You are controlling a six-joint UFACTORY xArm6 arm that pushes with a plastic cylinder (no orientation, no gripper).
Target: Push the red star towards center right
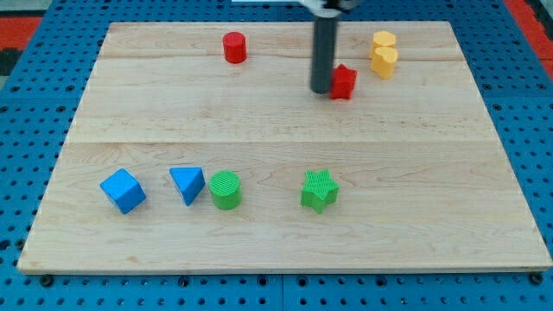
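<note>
The red star (344, 82) sits in the upper middle of the frame, a little right of centre on the wooden surface (276, 121), with my tip (321, 89) pressed against its left side; there are no jaws here, only the dark rod. Just to the star's upper right stand two yellow blocks (384, 53), one touching the other, and well to its left sits a red cylinder (234, 47). Along the lower part of the frame run a blue cube (123, 190), a blue triangular block (187, 183), a green cylinder (226, 189) just beside it and a green star (319, 190).
</note>
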